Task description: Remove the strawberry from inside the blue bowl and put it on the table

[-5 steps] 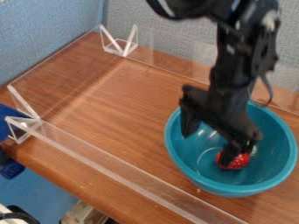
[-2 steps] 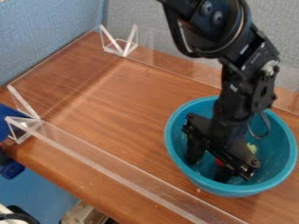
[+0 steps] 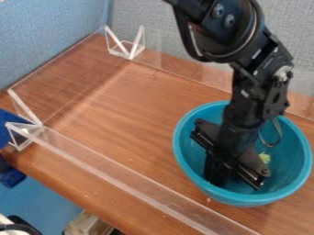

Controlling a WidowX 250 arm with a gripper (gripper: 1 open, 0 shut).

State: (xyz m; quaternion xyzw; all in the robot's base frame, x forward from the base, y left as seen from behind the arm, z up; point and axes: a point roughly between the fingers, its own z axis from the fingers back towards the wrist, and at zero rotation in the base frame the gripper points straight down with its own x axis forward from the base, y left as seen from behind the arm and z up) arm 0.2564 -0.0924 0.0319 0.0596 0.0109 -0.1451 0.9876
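Note:
The blue bowl [image 3: 285, 180] sits on the table [image 3: 135, 101] at the right, near the front barrier. My gripper [image 3: 238, 173] reaches steeply down into it, the black fingers [image 3: 229, 158] drawn together low against the bowl's floor, right where the strawberry lay. The strawberry is hidden behind the fingers and no red shows. The dark arm rises from the bowl toward the top of the view.
A clear acrylic strip [image 3: 110, 170] runs along the front edge of the table, with a triangular support [image 3: 25, 128] at the left. Another strip and support [image 3: 123, 41] stand at the back. A blue wall panel is behind the table.
The gripper came down into the bowl over the strawberry, which showed red a second ago. Its fingers have since closed there and now cover it.

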